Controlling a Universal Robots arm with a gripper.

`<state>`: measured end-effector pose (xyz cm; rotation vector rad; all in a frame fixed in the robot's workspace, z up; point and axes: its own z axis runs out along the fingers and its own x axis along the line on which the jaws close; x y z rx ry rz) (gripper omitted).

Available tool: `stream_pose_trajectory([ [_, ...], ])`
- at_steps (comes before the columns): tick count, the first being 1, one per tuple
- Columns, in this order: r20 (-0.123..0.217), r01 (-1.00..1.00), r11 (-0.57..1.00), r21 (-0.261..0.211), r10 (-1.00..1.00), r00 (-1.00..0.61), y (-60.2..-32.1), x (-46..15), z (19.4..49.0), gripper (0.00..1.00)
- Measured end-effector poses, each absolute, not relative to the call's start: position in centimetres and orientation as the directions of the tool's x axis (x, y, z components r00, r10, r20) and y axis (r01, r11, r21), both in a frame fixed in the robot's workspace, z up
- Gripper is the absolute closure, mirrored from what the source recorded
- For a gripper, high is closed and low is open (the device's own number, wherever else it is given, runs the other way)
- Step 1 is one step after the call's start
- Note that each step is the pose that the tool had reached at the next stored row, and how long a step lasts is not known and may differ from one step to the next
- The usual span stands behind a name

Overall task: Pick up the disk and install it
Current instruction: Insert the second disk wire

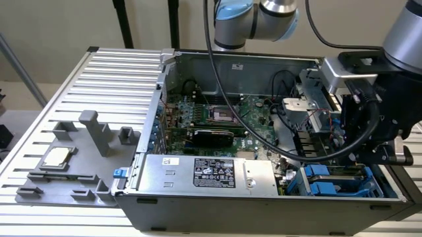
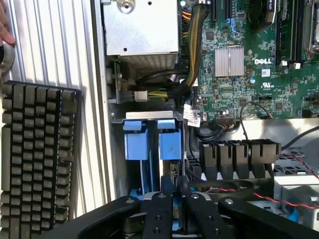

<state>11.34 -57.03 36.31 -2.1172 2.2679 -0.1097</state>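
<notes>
1. Clearly, the black robot gripper (image 1: 366,153) hung at the exterior view's right, over the lower right corner of the open grey computer case (image 1: 264,207)
2. Seen from the wrist, the gripper (image 2: 176,186) had its two black fingers (image 2: 159,214) drawn close together, and they appeared to pinch the disk (image 2: 174,221), of which a thin edge-on strip of bright blue carrier frame showed between them
3. That disk stood on edge just above the case's drive bay, close beside two bright blue plastic carriers (image 2: 149,144) already seated there
4. Those blue carriers (image 1: 329,180) sat in the lower right of the exterior frame, beside the large grey power-supply box with a black label (image 1: 204,173)
5. A green motherboard (image 1: 224,116) lay in the middle of the case
6. A small square silver CPU chip (image 1: 56,157) rested on a grey fixture at the exterior view's lower left, on the ribbed metal table (image 1: 105,84)
7. A black keyboard (image 2: 37,154) lay on the ribbed surface outside the case wall
</notes>
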Motion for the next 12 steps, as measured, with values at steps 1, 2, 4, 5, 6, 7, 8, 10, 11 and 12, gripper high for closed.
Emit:
stream_pose_trajectory([
  [1,0.021,-0.994,0.068,-0.08,-0.997,-0.069,-57.1,11.3,36.2,0.84],
  [2,0.02,-0.994,0.068,-0.083,-0.997,-0.07,-57.1,11.2,36.0,0.84],
  [4,0.02,-0.994,0.068,-0.089,-0.997,-0.07,-57.1,11.0,35.7,0.84],
  [5,0.02,-0.993,0.068,-0.093,-0.997,-0.07,-57.1,10.9,35.6,0.84],
  [6,0.019,-0.993,0.068,-0.098,-0.997,-0.07,-57.1,10.9,35.4,0.84],
  [7,0.019,-0.992,0.067,-0.103,-0.997,-0.07,-57.1,10.9,35.3,0.84],
  [8,0.018,-0.992,0.067,-0.109,-0.997,-0.07,-57.1,10.9,35.2,0.84],
  [10,0.018,-0.991,0.067,-0.119,-0.997,-0.07,-57.1,10.9,35.0,0.84],
  [11,0.017,-0.99,0.067,-0.123,-0.997,-0.07,-57.1,10.9,34.8,0.84],
  [12,0.017,-0.99,0.067,-0.127,-0.997,-0.07,-57.1,10.8,34.7,0.84],
])
